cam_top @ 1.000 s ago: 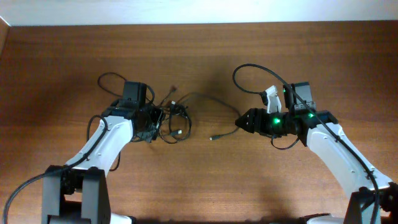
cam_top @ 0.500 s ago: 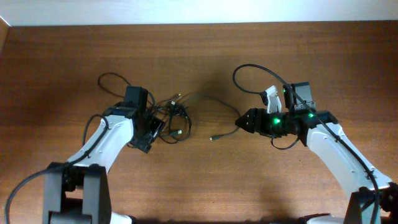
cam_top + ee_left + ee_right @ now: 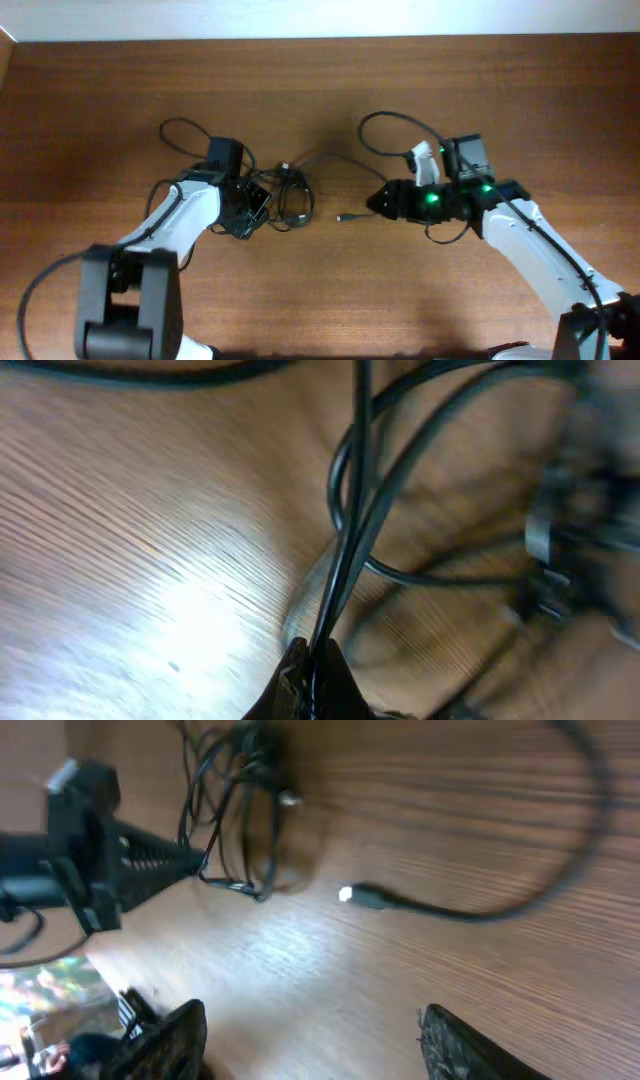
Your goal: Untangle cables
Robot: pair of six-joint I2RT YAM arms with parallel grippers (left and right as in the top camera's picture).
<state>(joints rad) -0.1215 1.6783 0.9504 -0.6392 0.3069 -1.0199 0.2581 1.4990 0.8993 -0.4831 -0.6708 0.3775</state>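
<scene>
While the left gripper (image 3: 313, 672) is pinched tight on two or three strands of the cables (image 3: 288, 196) — a knotted bundle lying left of centre on the worktop (image 3: 320, 90) — the right gripper (image 3: 376, 200) hovers with jaws apart, holding nothing, just beside the loose plug end (image 3: 340, 217) of one long strand. Judgement: anchor the bundle with the left pinch, close the right on the strand just behind the plug, then draw it out slowly and low — a hard tug would likely tighten the knot. No brand, label or legible writing visible anywhere.
</scene>
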